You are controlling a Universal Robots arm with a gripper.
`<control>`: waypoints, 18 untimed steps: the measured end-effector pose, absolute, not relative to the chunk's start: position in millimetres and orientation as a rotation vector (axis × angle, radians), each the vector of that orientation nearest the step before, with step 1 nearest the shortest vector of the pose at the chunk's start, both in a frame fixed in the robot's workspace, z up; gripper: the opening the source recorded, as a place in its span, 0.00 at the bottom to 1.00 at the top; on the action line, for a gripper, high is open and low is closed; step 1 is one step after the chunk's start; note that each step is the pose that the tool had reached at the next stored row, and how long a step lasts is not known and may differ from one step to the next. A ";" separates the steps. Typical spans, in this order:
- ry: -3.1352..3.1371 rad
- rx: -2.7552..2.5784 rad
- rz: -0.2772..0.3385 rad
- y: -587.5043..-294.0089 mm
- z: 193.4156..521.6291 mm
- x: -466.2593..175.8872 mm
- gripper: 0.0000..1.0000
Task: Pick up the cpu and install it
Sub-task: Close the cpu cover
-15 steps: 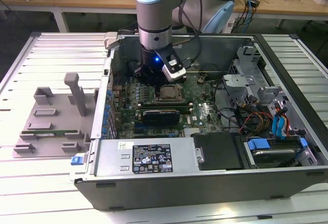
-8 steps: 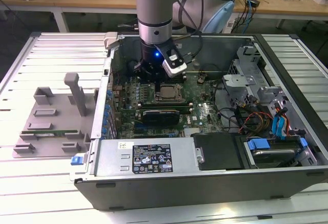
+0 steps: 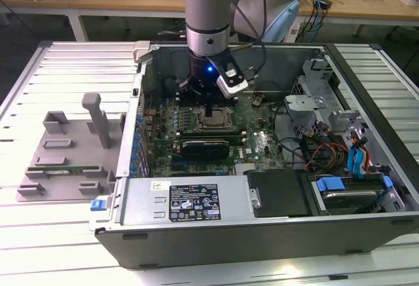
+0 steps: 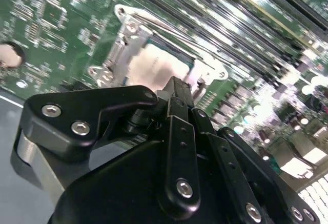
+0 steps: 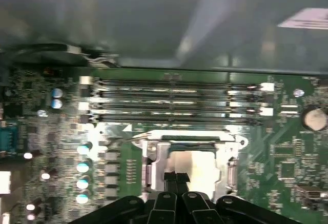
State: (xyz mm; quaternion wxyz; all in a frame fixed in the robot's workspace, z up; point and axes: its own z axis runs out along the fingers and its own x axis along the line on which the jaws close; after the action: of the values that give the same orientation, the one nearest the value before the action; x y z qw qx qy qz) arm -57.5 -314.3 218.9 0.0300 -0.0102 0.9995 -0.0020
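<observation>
Arm: the robot arm point(image 3: 208, 11) reaches straight down from the top centre of the exterior view into the open computer case point(image 3: 262, 237), which sits on the slatted tabletop point(image 3: 65, 63).
Claw: the claw point(image 3: 208, 110) is low over the middle of the green board point(image 3: 262, 143). In both wrist views its two black fingers are drawn together with hardly a gap, and nothing shows between them. The tips point(image 5: 176, 177) are at the edge of the chip's shiny top, touching or just above it; I cannot tell which.
Cpu: the cpu point(image 5: 197, 163) lies flat inside the socket frame point(image 5: 152, 168), with its pale metal top facing up. In the second wrist view the cpu point(image 4: 154, 67) sits just beyond the claw point(image 4: 177, 88), and the bright metal frame point(image 4: 120, 49) is around it. In the exterior view it is the small silver square point(image 3: 215, 122) just below the claw, centre of the frame.
Memory slots: long empty slots point(image 5: 174, 101) run beside the socket.
Holder: a grey holder point(image 3: 59, 161) rests on the tabletop at the exterior view's left, well apart from the claw.
Done so far: by my reading, the pick-up is over and the chip is in place in the socket.
Left: the claw is not yet clear of the chip. Whether the chip is fully seated, or the frame is latched over it, cannot be told.
</observation>
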 end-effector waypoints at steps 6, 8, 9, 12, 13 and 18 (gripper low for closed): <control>3.082 -0.031 -0.006 -317.1 218.9 -48.3 0.11; 3.082 -0.031 -0.006 -318.4 219.0 -48.4 0.11; 3.082 -0.031 -0.005 -318.4 219.7 -48.4 0.11; 3.082 -0.031 -0.005 -318.5 224.9 -48.3 0.11; 3.082 -0.031 -0.005 -318.5 226.8 -48.3 0.11; 3.081 -0.031 -0.005 -318.4 235.4 -48.3 0.11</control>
State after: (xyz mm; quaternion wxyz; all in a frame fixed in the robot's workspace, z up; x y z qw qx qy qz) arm -48.3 -318.4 235.4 0.0300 -0.0102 0.9995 -0.0015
